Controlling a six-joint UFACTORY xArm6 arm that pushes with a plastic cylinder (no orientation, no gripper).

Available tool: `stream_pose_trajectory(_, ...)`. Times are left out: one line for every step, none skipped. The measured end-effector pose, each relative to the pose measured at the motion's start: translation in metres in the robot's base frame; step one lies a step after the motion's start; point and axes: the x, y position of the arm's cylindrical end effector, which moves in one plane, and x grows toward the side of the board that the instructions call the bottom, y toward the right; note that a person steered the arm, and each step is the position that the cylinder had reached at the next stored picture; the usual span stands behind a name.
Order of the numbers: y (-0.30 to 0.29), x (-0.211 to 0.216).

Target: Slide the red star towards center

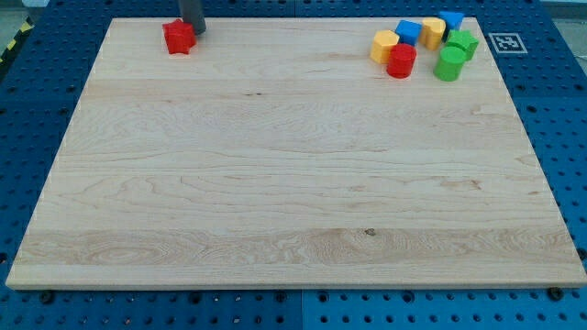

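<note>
My tip [193,30] touches the red star [180,37] (star's upper right).

We see a pale wooden worktop [293,183] lying on a blue perforated base [569,110]. Near the view's top right corner sits a tight cluster of blocks: a yellow block [384,45], a red cylinder [401,60], a blue block [409,32], a second yellow block [432,32], another blue block [451,19], a green cylinder [449,64] and a green block [463,42]. A black-and-white marker [504,42] lies just off the worktop's right corner.
</note>
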Motion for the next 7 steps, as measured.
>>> stream_pose_trajectory(-0.021,-0.009)
stream_pose_trajectory(-0.061,-0.006)
stream_pose_trajectory(-0.037,0.015)
stream_pose_trajectory(0.003,0.028)
stream_pose_trajectory(0.032,0.058)
stream_pose_trajectory(0.032,0.088)
stream_pose_trajectory(0.043,0.124)
